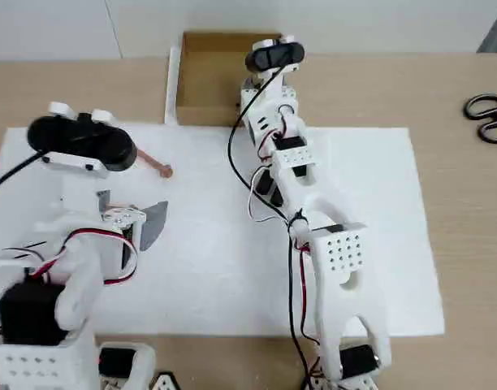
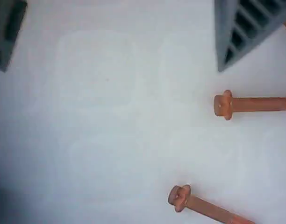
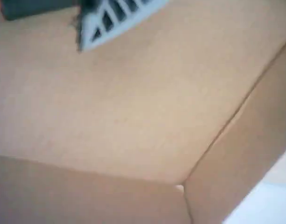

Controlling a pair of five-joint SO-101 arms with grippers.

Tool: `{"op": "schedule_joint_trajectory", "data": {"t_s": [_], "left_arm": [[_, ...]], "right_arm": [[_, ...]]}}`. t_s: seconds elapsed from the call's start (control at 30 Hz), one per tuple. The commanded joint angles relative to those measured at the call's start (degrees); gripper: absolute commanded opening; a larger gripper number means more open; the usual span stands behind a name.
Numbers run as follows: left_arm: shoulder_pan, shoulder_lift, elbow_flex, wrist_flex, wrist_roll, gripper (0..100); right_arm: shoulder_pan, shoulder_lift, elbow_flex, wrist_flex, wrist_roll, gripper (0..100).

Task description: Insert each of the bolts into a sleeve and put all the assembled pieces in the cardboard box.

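Bolts: two copper-coloured ones lie loose on the white sheet (image 1: pixel 216 268) in front of my left arm. Neither is in a sleeve, so I judge the work with them is yet to begin.
First bolt (image 2: pixel 253 103): flat on its side, just beside one of the left fingers (image 2: pixel 241 32) but not touching it.
Second bolt (image 2: pixel 203 207): also on its side, apart from the first, with its shank at a slant to it.
Handling: they look small, rigid and light. The shank is round and smooth, so I expect one to roll or slip if I nudge it rather than pinch it squarely.
Where to hold: across the shank, close behind the flanged head. That leaves the plain end free to enter a sleeve, and the head can act as a stop.
Left gripper (image 2: pixel 111 65): hangs over the sheet with the fingers spread wide and nothing between them; the bolts lie off to one side of the gap.
Cardboard box (image 1: pixel 201 57): at the far edge of the sheet, with bare floor where my right wrist view looks into it.
Right gripper (image 1: pixel 247 85): over the box's inner corner. I cannot tell whether it is open or closed, or carrying anything.
Table (image 1: pixel 460 203): wood-toned and carrying the sheet, with scissors (image 1: pixel 488 114) well off to the right.
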State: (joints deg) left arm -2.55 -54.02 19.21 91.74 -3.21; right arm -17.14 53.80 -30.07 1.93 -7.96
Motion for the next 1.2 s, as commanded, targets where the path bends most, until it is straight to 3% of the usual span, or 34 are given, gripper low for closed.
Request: {"op": "schedule_joint_trajectory", "data": {"t_s": [0.0, 0.13, 0.4, 0.63, 0.9, 1.17], "left_arm": [[-0.26, -0.26, -0.22, 0.18, -0.18, 27], [-0.26, -0.26, -0.31, 0.18, -0.18, 27], [-0.26, -0.35, -0.31, 0.18, -0.18, 27], [-0.26, -0.35, -0.31, 1.85, -0.18, 27], [-0.26, -0.35, -0.31, 2.29, -0.18, 27], [-0.26, -0.35, -0.31, 3.78, -0.18, 27]], "right_arm": [[0.92, -10.51, -3.25, 6.02, 0.53, 17.0], [1.89, -20.44, -3.25, 16.75, 0.35, 16.9], [2.42, -37.58, -2.99, 50.77, 0.18, 16.9], [2.07, -38.73, -2.81, 74.95, -2.37, 16.9], [1.89, -30.99, -1.67, 85.58, -18.81, 16.9], [-1.27, -24.13, -1.76, 85.93, -26.46, 16.9]]}}
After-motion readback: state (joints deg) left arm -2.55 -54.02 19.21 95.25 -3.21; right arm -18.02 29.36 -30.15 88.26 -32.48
